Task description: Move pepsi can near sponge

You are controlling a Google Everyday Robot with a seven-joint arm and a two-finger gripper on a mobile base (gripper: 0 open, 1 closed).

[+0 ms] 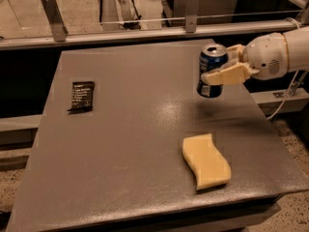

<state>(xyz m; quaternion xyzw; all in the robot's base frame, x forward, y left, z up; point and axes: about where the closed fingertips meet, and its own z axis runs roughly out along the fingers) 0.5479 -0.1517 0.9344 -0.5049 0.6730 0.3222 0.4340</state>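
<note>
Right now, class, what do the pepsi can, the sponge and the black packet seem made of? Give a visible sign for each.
The pepsi can, held above the table by the gripper at the far right: likely thin metal, with a silvery top and glossy blue side. The sponge: probably soft foam, a matt pale yellow slab. The black packet: seemingly plastic film, flat, thin and printed.
</note>
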